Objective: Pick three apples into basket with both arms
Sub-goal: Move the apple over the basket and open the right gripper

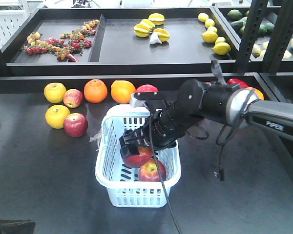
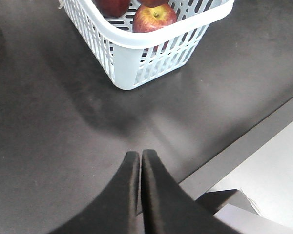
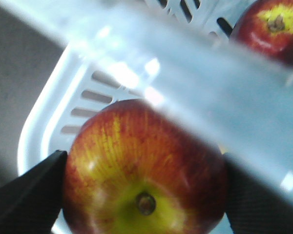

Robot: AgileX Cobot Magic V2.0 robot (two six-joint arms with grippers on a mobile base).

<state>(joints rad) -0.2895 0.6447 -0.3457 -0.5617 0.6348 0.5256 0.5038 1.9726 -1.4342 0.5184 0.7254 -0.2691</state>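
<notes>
The pale basket (image 1: 101, 152) stands mid-table. My right gripper (image 1: 136, 155) reaches down inside it, shut on a dark red apple (image 1: 138, 157). In the right wrist view this apple (image 3: 141, 165) fills the space between both black fingers (image 3: 34, 195), stem facing the camera. A second apple (image 1: 152, 171) lies on the basket floor beside it, and another apple (image 3: 273, 24) shows at the upper right of the right wrist view. More red apples (image 1: 75, 125) sit on the table to the left. My left gripper (image 2: 140, 153) hovers shut and empty over the table, near the basket (image 2: 161, 36).
Yellow apples (image 1: 57, 116), another red apple (image 1: 73, 97) and oranges (image 1: 95, 90) line the table behind and left of the basket. A blurred basket rim (image 3: 210, 92) crosses the right wrist view. Black shelf trays (image 1: 63, 63) with other fruit stand behind. The table edge (image 2: 244, 146) runs near my left gripper.
</notes>
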